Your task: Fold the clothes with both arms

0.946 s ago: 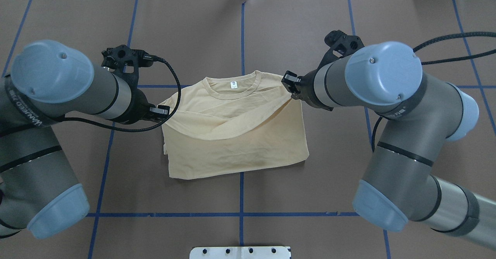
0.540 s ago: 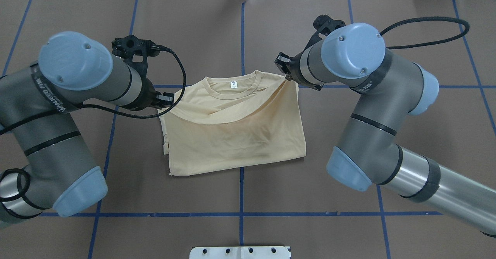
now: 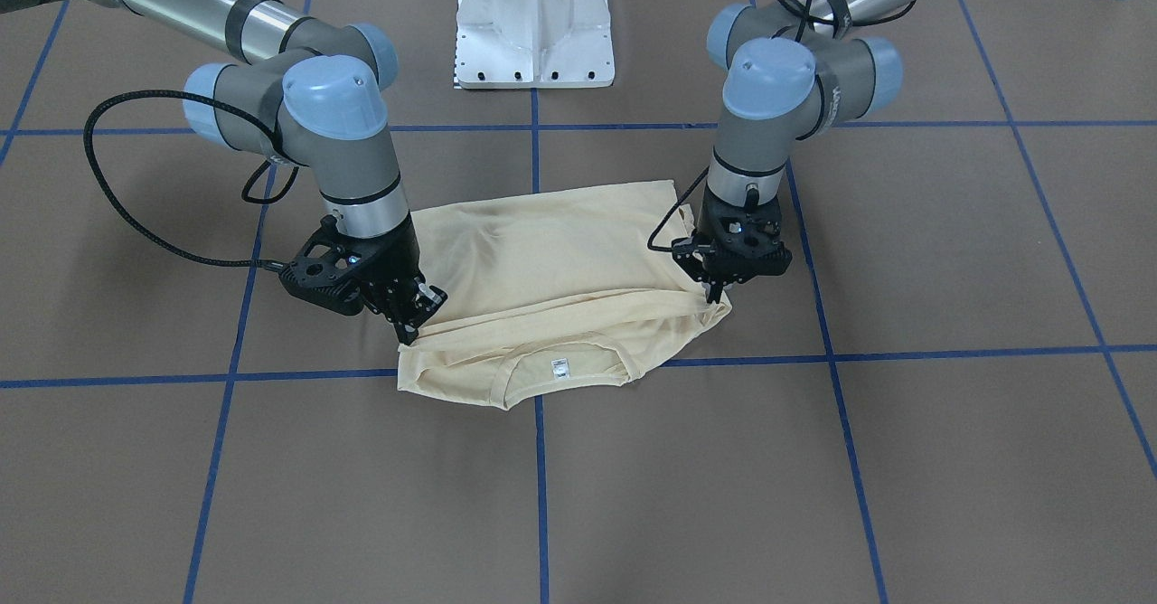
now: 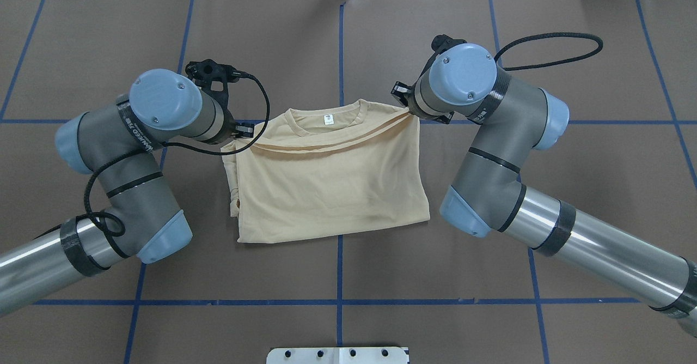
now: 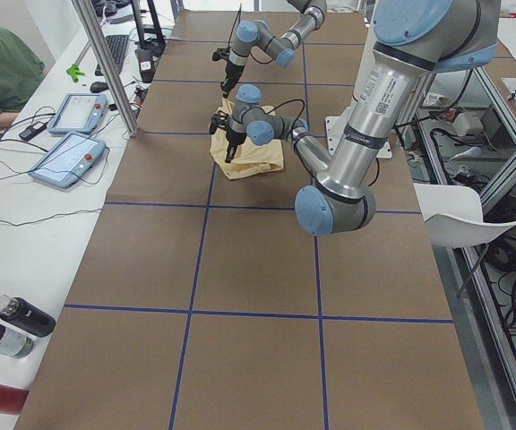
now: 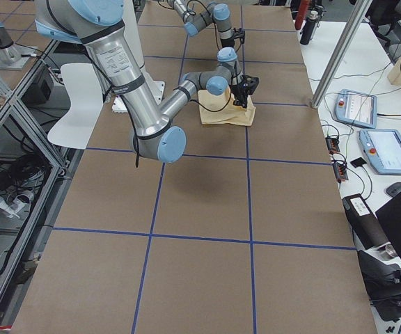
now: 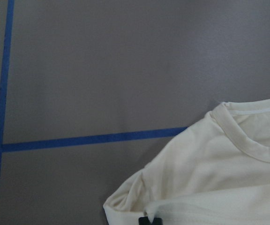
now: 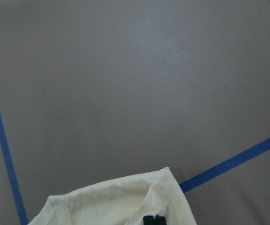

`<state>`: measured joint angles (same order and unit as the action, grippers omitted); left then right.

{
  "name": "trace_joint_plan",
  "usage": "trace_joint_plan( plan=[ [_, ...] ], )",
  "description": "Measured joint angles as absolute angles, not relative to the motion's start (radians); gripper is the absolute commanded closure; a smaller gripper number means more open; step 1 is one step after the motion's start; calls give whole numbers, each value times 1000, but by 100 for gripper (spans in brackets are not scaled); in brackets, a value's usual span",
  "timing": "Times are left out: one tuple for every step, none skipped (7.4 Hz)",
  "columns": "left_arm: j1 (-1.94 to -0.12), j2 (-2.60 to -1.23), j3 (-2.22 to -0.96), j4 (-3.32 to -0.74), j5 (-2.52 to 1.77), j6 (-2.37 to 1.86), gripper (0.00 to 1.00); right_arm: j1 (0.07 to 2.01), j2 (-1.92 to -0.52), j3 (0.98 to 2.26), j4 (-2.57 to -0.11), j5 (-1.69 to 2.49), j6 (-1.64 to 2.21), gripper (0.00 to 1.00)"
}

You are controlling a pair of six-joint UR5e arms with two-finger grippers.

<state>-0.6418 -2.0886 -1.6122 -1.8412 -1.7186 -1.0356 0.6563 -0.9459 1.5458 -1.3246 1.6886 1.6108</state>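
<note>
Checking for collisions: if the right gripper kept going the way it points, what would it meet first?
Right gripper points down: the T-shirt it pinches, then probably the table beneath.

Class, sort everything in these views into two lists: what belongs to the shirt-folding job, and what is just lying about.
Job: T-shirt; left arm; right arm, both jaws pinching its folded edge.
Lying about: bottles; control tablets; white chair.
</note>
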Motion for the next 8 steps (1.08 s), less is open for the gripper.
trace_joint_plan(
  plan=[
    [-644,-2094,-1578,-1872,-1716,-1024,1,656,-942,1530,-1324,1690,1606,1],
    [-652,-2095,-1569,-1884,-1717,-989,0,658,-939,1527,-1323,1694,1591,0],
    [-666,-2091,-1583,-1888,-1727,-931,0,671,-935,1531,-1325,1716,1565,0],
    [-679,-2065,-1627,-1890,-1758,-884,0,706,-937,1537,-1329,1784,1544,0],
    [-683,-2016,-1692,-1892,-1802,-864,0,739,-944,1543,-1328,1855,1528,0],
    [-679,-1958,-1762,-1894,-1856,-861,0,756,-956,1550,-1326,1889,1516,0],
    [-663,-1911,-1813,-1899,-1906,-868,0,762,-965,1553,-1322,1903,1510,0],
    [-626,-1881,-1838,-1916,-1928,-910,0,764,-969,1555,-1320,1907,1509,0]
  ],
)
